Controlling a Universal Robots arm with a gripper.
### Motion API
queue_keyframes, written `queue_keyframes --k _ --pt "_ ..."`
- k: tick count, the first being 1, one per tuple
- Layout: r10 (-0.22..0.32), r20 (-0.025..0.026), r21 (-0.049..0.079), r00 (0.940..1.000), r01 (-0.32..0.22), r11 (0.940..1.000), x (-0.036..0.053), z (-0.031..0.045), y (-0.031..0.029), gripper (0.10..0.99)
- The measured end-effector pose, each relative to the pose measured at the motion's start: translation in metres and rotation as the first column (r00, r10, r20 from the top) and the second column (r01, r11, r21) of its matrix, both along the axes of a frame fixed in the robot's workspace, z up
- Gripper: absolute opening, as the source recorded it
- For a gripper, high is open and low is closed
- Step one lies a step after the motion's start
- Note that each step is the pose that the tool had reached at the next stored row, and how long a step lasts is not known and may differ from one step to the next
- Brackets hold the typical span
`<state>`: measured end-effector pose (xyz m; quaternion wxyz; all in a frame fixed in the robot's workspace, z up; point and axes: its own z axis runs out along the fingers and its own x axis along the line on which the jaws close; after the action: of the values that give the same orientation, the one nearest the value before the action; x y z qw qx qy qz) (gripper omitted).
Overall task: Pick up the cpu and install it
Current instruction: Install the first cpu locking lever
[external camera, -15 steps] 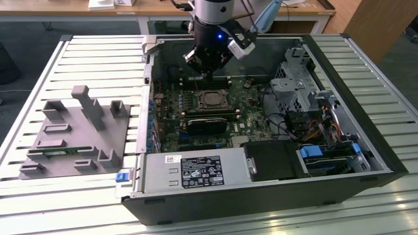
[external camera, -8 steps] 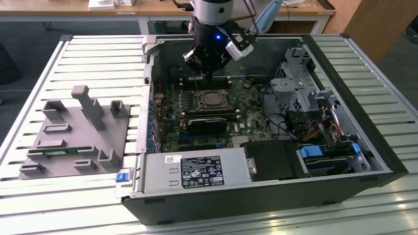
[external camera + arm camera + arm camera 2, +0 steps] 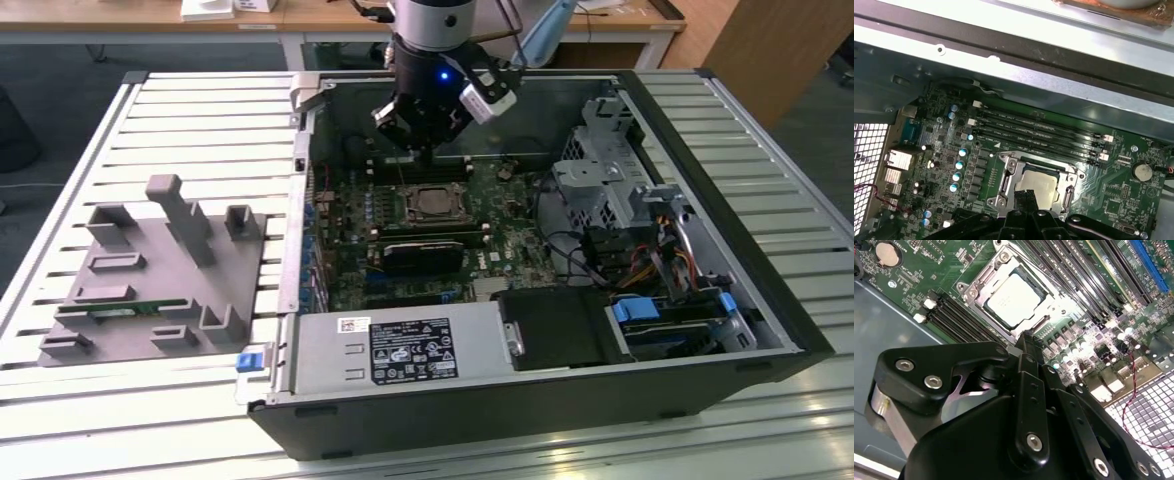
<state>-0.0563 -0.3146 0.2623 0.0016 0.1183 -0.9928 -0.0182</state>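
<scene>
Now the gripper (image 3: 416, 135) hangs over the open computer case (image 3: 747, 300), above the far part of the motherboard (image 3: 400, 240) in the exterior view. In both wrist views its black fingers (image 3: 1026, 347) stand pressed close together with no gap showing at the tips and nothing between them, so the jaws read as closed and empty. The fingertips sit above the near edge of the socket (image 3: 979, 290), apart from it, not touching.

The cpu (image 3: 1013, 297) lies flat in that socket, its silver-grey top facing up and framed by the metal bracket; it also shows in the first wrist view (image 3: 1041, 184) just past the fingertips, and in the exterior view (image 3: 433, 203) as a pale square below the gripper. Rows of black memory slots (image 3: 1039, 132) run alongside the socket on the side toward the case wall, and a round coin battery (image 3: 1142, 172) sits on the green board near them.

Further out in the exterior view, a drive cage (image 3: 607, 175) and a bundle of cables (image 3: 627, 265) fill the case toward the exterior view's right, and a labelled power supply (image 3: 400, 350) sits at the near edge. On the slatted table (image 3: 160, 110) to the exterior view's left rests a grey tray (image 3: 154, 280) with upright posts, and a long green memory stick (image 3: 120, 310) lies in it
</scene>
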Motion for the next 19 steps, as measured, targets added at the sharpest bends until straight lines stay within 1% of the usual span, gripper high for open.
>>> queue_keyframes --k 9,19 --pt "0.0 0.0 0.0 1.0 0.0 1.0 -0.0058 0.0 0.0 0.106" --pt "0.0 -0.0001 0.0 1.0 0.0 1.0 -0.0187 0.0 0.0 0.106"
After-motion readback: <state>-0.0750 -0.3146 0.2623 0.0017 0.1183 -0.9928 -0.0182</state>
